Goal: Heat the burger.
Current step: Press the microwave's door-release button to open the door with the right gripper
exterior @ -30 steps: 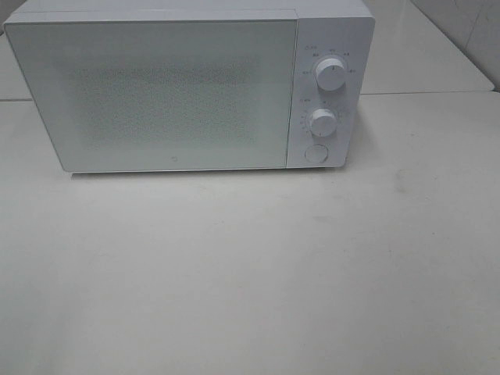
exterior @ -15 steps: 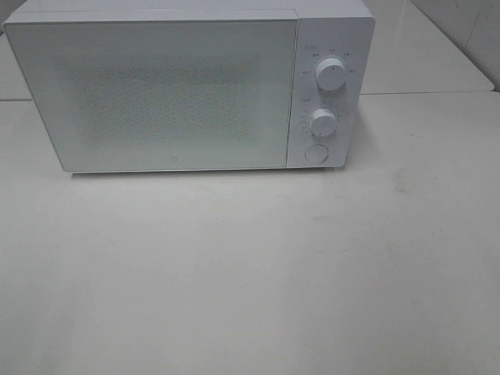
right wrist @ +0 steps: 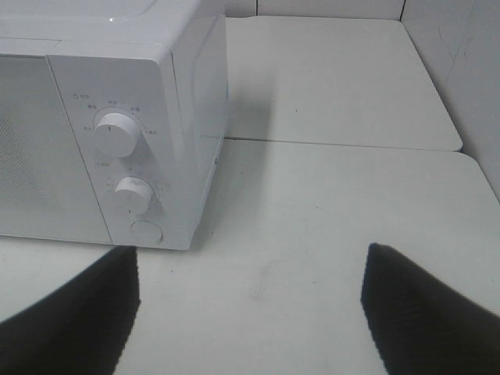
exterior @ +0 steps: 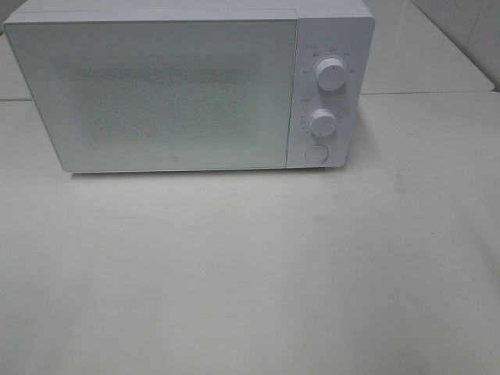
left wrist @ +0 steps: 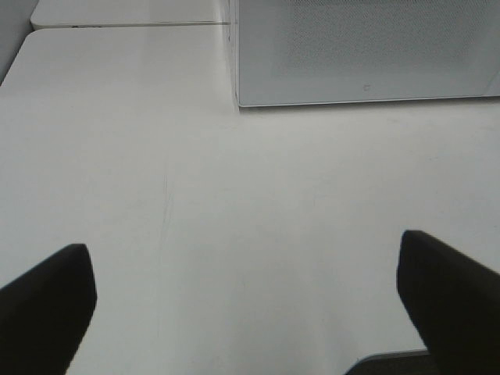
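the microwave (exterior: 156, 94) sits shut at 12 o'clock on the tabletop (exterior: 250, 273). left end effector (left wrist: 242, 258) and right end effector (right wrist: 251, 266) both stand wide apart.

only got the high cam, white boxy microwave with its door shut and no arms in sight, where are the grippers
Observer: the left gripper shows in its wrist view, black fingers wide apart, nothing between them.
Operator: and the right one
Observer: the right gripper is open and empty too, back from the white microwave's knob panel.
Operator: any burger on the wrist cams
Observer: no burger in either; they show only the white table and the microwave.
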You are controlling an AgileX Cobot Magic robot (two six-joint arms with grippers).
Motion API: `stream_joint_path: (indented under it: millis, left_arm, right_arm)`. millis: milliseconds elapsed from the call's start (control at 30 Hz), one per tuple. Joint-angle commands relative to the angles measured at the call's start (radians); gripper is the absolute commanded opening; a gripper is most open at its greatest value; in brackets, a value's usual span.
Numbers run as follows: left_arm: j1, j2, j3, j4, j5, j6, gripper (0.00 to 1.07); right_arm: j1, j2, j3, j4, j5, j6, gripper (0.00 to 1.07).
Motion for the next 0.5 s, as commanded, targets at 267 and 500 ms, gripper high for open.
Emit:
stream_joint_path:
  millis: [267, 500]
  left_arm:
    - [-0.006, -0.009, 0.002, 0.002, -0.010, -0.005, 1.00]
    - [-0.006, -0.009, 0.002, 0.002, -0.010, -0.005, 1.00]
  right_arm:
    - [-0.009, 0.172, 0.002, 0.000, -0.222, -0.006, 0.76]
    - [-0.009, 0.319, 0.002, -0.001, -0.423, -0.006, 0.76]
